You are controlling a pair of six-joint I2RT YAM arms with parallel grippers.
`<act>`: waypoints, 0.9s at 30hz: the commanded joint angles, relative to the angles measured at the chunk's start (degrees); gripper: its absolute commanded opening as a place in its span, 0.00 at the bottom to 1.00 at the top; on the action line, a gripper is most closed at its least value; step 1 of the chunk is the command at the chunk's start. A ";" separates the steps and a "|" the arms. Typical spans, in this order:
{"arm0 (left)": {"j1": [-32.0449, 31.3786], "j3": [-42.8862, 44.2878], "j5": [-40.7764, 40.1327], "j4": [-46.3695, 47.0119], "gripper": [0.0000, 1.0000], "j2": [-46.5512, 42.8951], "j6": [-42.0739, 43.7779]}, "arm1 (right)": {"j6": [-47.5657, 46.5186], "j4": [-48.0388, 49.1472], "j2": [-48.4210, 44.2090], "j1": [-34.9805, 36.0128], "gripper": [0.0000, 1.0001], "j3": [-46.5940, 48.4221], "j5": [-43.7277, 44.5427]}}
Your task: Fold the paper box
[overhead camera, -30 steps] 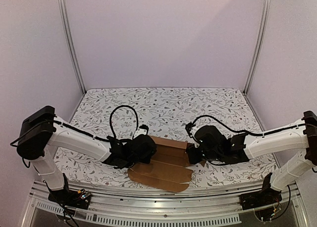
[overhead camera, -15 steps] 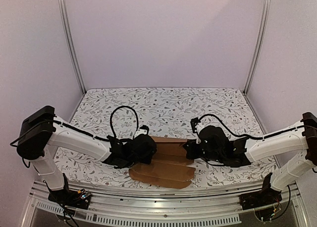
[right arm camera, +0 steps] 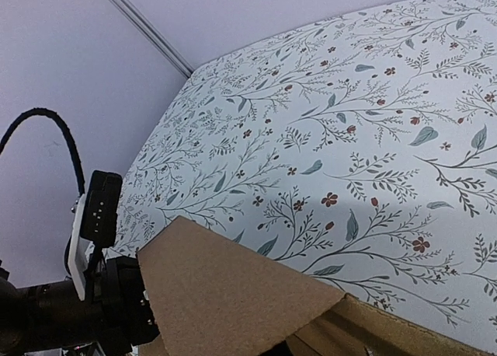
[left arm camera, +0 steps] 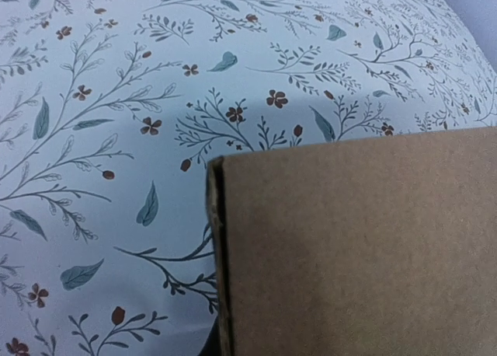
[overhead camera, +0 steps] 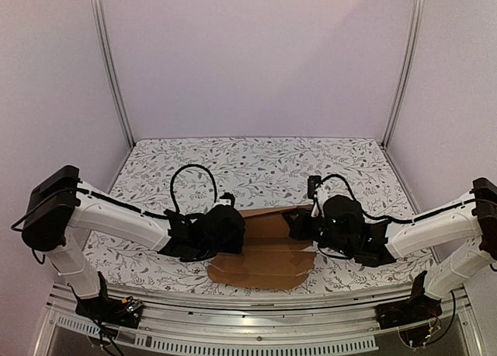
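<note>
top view: a partly folded brown paper box lies on the flowered table, near its front edge, midway between the two arms. the left pincer sits at the card's left edge and the right pincer at its right edge, facing each other across it.

both pincers are closed. their fingers are hidden behind the card, but we judge that each is pinching an edge of it, one side apiece, so that a panel can be bent up along a crease while the other side is steadied.

left wrist view: a card panel fills the lower right, held just off the cloth, its cut edge upright. right wrist view: a flap rises at a tilt right in front of the camera, above a flatter layer.
</note>
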 commanded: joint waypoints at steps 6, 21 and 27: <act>-1.17 -0.85 1.79 0.44 0.00 -1.38 1.64 | -1.11 4.03 -0.92 -0.22 0.00 -0.91 -0.96; 2.83 -4.00 4.71 6.76 0.00 -3.70 0.39 | -12.40 -11.58 -19.75 1.83 0.00 -3.93 -13.73; 6.05 -6.78 9.73 10.38 0.00 -6.09 -0.64 | -17.28 -17.82 -31.86 2.05 0.00 -6.23 -16.94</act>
